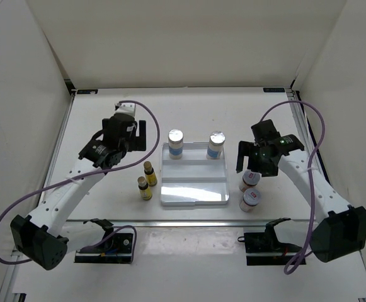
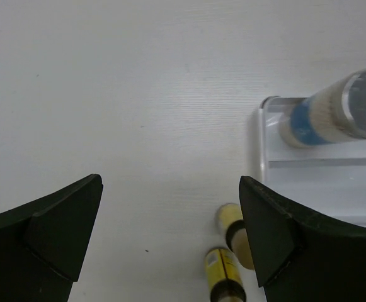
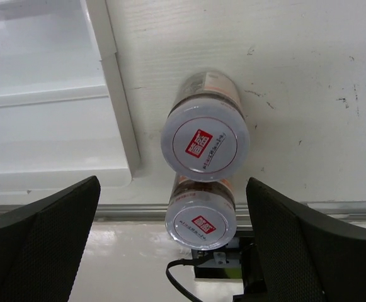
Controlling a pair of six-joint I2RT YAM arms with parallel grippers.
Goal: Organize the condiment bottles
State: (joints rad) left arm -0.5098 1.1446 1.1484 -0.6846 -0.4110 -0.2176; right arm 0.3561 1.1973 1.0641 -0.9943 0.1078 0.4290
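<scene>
Right gripper (image 3: pixel 173 182) gapes empty. I see an upright jar (image 3: pixel 205 146) straight below, between its jaws (second jar (image 3: pixel 201 217) just beside). Left gripper (image 2: pixel 170 181) likewise spread, empty, and farther off.

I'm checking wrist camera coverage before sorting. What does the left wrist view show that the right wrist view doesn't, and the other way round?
Only the left wrist view shows two yellow bottles on the table beside the white tray, and a silver-capped blue-labelled bottle standing in the tray's end row. Only the right wrist view shows two silver-lidded red-labelled jars on the table beside the tray. Both views show part of the white tray and the table.
</scene>
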